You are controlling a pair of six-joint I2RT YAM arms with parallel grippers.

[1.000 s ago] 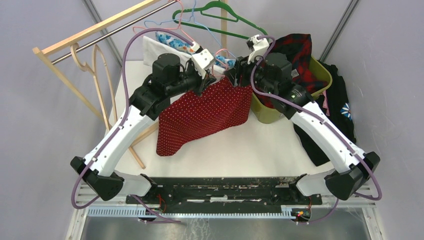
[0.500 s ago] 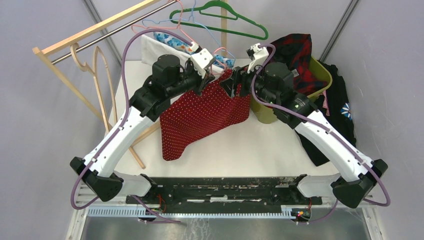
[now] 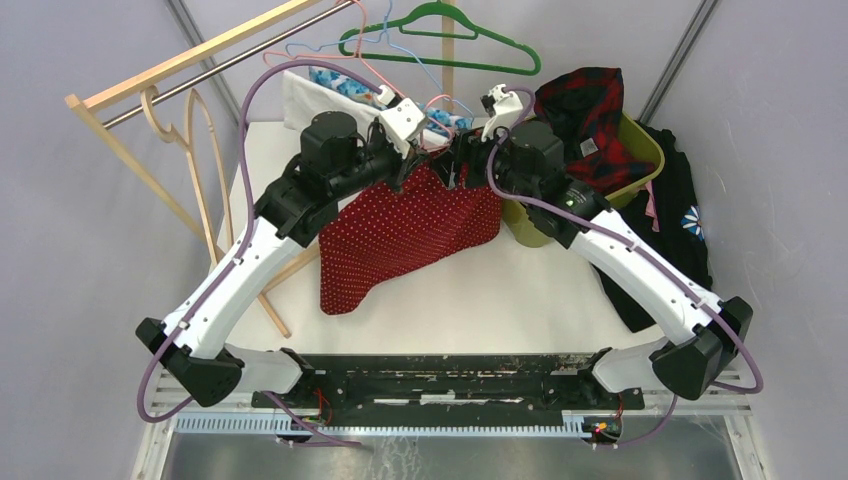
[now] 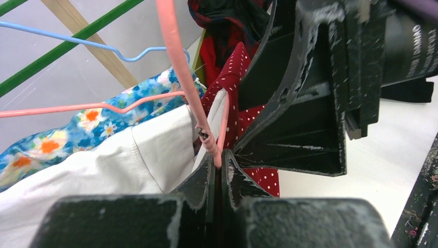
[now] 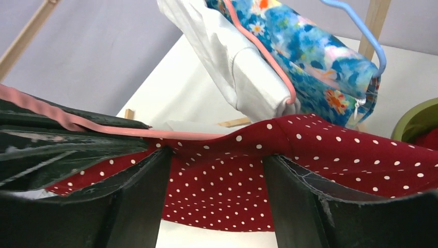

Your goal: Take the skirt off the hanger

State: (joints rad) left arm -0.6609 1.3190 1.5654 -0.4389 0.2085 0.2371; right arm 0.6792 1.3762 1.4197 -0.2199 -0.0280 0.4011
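The red dotted skirt (image 3: 410, 230) hangs on the pink hanger (image 4: 178, 57) toward the back of the white tabletop (image 3: 500, 290), held up between the two arms. Its upper edge is bunched at the wire. The rest drapes down and to the left, with the lowest corner lying on the tabletop. Its right side sits just beside the green bin (image 3: 640, 150), which has a red-and-black plaid cloth (image 3: 590, 100) heaped in it.

The left claw (image 4: 218, 157) is pinched tight on the pink wire, its fingers meeting with only the hanger between them. A strip of the skirt's waistband with a white lining sits right beside that grip.

The right claw (image 5: 216, 155) stands wide. Its two fingers are on either side of a fold of the skirt, with the dotted cloth running across the gap (from where I stand it does not look squeezed).

Behind them, a white garment (image 4: 103, 165) and a blue flowered one (image 4: 77, 124) hang close together, and a blue hanger (image 4: 77, 44) passes above. A green hanger (image 3: 470, 55) hangs at the back, near the middle.
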